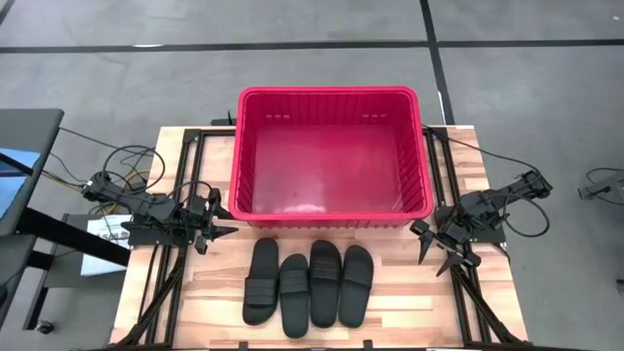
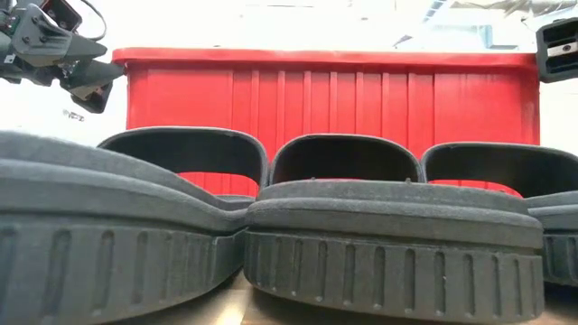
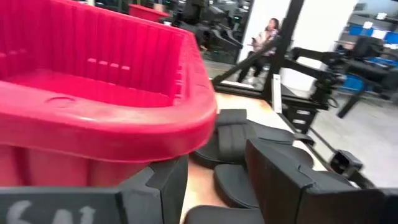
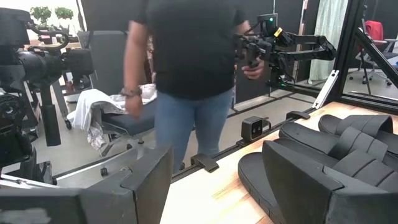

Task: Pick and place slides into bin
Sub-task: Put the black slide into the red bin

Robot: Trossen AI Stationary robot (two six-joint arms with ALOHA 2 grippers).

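Grey tiled floor [image 1: 292,49]; wooden table [image 1: 409,292].

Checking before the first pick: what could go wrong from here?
1. The four slides lie packed side by side, apparently touching, so closing on one may drag its neighbour.
2. The bin stands close behind them; a low lift could catch its thick rim.
3. The left gripper and right gripper, both open and empty, flank the row; reaching in together risks a clash.

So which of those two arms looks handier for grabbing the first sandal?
Nearly even. Four slides lie in a row before the empty bin. The left gripper is probably a shade better placed: it's open and looks slightly closer to its end of the row than the right gripper does.
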